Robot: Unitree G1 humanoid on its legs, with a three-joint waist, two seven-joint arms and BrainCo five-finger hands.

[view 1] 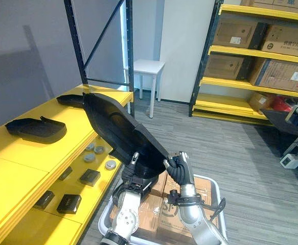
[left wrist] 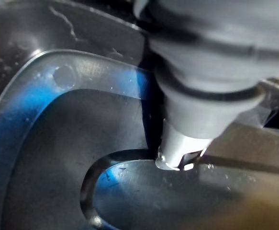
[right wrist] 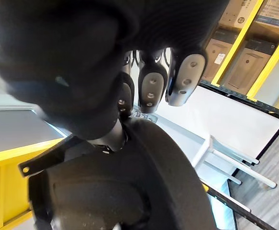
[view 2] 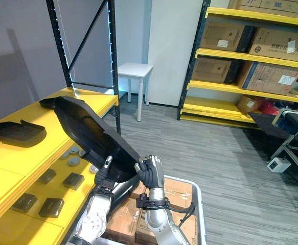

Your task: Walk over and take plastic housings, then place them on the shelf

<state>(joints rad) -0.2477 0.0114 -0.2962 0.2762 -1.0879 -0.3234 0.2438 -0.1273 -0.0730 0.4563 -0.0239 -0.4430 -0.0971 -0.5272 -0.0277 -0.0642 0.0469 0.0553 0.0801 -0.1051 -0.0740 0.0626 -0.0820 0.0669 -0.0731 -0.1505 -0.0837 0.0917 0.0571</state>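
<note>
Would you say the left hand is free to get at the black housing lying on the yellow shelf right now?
Probably not: the left hand and right hand both grip the large housing, which leans over the shelf edge between that hand and the lying housing.

A white table (view 1: 147,66) stands on grey carpet (view 1: 230,158) beside yellow racking (view 1: 251,53) holding boxes (view 1: 235,33).

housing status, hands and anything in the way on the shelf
Left hand and right hand shut on black housing, tilted by yellow shelf. Other housings already on shelf, bare gap between.
</note>
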